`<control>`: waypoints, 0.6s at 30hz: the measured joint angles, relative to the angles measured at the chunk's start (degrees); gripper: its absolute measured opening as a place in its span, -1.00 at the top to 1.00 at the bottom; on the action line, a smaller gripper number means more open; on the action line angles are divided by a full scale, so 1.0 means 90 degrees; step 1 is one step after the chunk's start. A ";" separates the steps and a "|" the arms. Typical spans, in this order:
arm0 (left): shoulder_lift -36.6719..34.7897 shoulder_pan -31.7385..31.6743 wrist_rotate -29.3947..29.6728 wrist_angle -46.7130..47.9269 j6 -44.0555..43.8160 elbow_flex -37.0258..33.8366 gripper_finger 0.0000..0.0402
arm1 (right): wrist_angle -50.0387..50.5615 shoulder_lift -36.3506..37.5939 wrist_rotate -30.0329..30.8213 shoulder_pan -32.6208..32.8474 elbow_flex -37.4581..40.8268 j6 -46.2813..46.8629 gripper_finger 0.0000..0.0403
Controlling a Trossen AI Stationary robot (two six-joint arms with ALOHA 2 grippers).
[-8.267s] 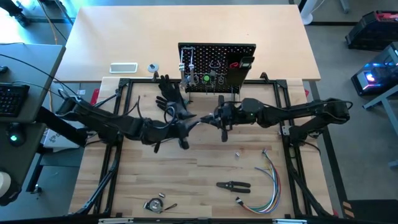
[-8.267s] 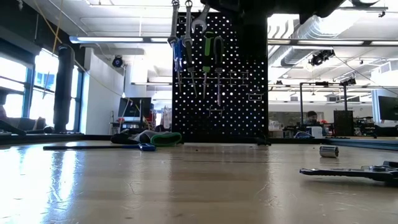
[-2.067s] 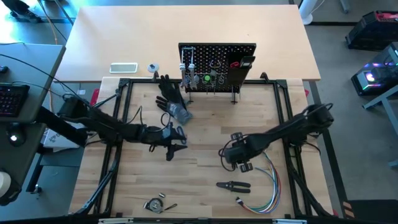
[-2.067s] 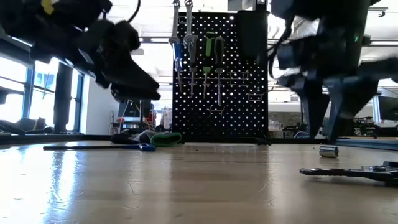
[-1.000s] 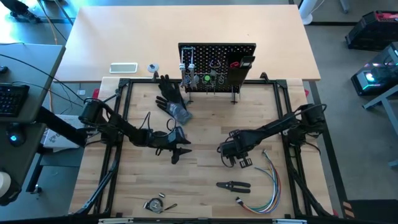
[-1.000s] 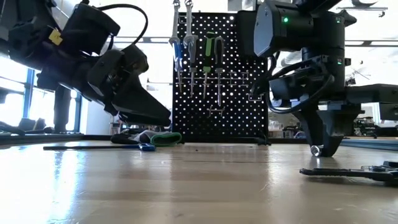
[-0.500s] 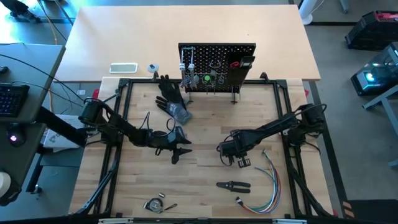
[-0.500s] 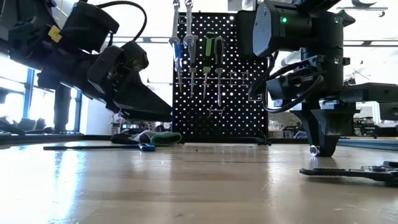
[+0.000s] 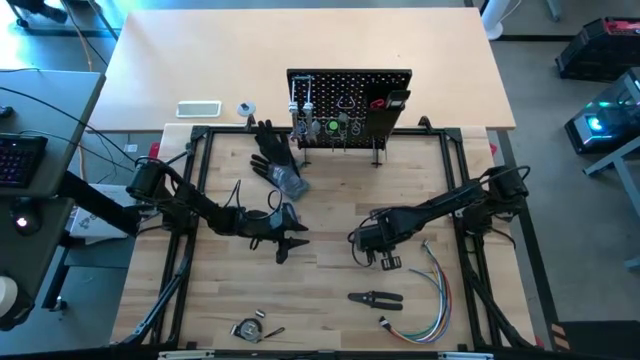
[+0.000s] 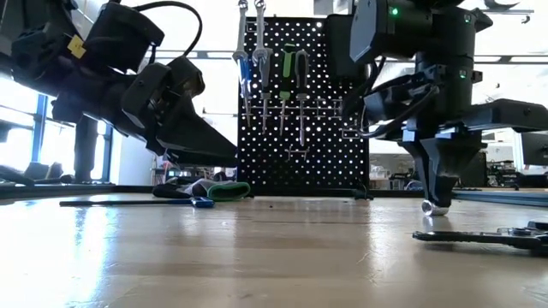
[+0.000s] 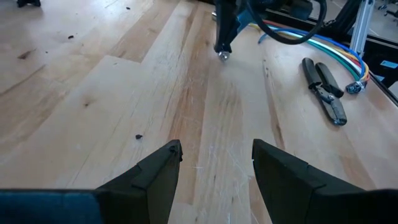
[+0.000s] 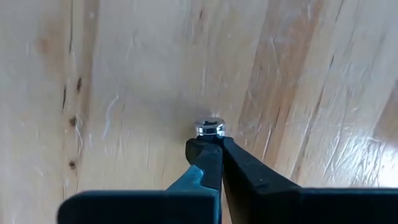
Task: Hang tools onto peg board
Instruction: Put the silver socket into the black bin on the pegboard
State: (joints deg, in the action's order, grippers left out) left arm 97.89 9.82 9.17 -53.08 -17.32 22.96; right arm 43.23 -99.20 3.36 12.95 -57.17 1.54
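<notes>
- Fingers of my right gripper [image 12: 210,144] are pinched together with nothing between them, a small silver socket [image 12: 209,127] just beyond the tips; in the low view the piece [image 10: 436,208] sits on the table [image 10: 257,257].
- From above, I see that gripper [image 9: 372,256] right of the table's centre, near the bundle of coloured wires [image 9: 432,290] and above the pliers [image 9: 376,298] lying flat on the wood.
- My left gripper [image 11: 214,168] hovers left of centre with its jaws about half open and nothing between them; it faces toward the right arm and the socket.
- Peg board [image 9: 349,105] stands upright at the far edge, with several tools on its hooks: silver wrenches [image 10: 249,51], a green-handled tool [image 10: 288,73].
- A black glove [image 9: 272,153] lies just in front of the board, to its left.
- A tape measure [image 9: 247,328] sits near the front edge.
</notes>
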 joint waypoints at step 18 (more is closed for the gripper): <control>0.0000 -0.0005 0.0000 -0.0015 -0.0002 0.0000 0.04 | 0.0011 0.0054 -0.0039 -0.0061 -0.0015 0.0176 0.95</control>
State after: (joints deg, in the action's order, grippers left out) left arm 97.89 9.78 9.17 -53.21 -17.34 22.96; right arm 43.33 -98.72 3.01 12.40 -57.30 3.12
